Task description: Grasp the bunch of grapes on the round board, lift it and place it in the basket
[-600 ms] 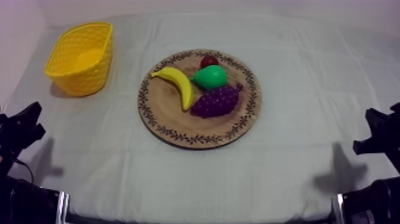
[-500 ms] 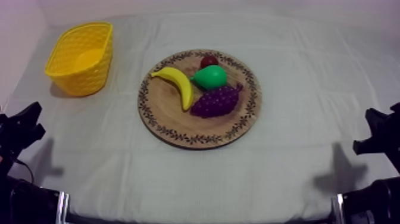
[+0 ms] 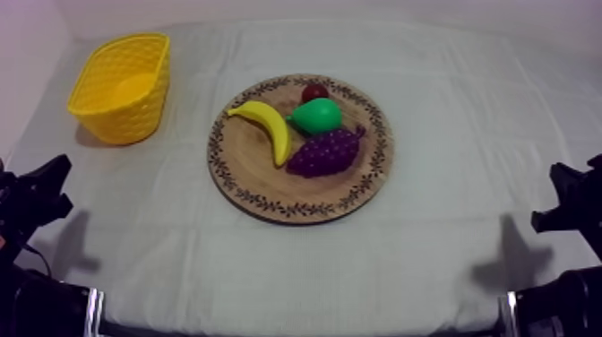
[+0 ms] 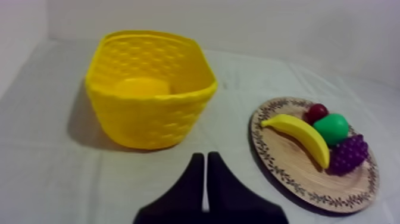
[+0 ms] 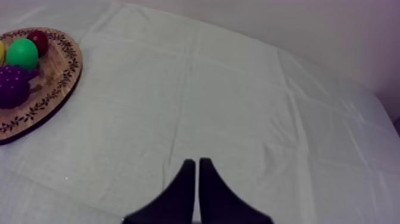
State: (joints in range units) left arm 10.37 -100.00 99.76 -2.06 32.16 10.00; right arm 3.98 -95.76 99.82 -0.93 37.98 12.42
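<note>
In the top view, one round wooden board (image 3: 296, 193) is counted at the middle of the grey-white cloth (image 3: 466, 108). Four toy fruits lie on it: one banana (image 3: 267, 125), one pear (image 3: 315, 116), one small red fruit (image 3: 314, 90) and one bunch of grapes (image 3: 327, 152), which touches the pear. One yellow basket (image 3: 125, 121) stands well apart from the board. The left arm (image 3: 31, 197) and right arm (image 3: 573, 202) are cut off at the lower edges.

In the left wrist view, the left gripper (image 4: 205, 164) is seen with its fingers pressed together on nothing. The one basket and the board with all four fruits are seen beyond it.

In the right wrist view, the right gripper (image 5: 194, 167) is likewise closed and empty over bare cloth. The board is cut off, and the grapes are only partly seen.
</note>
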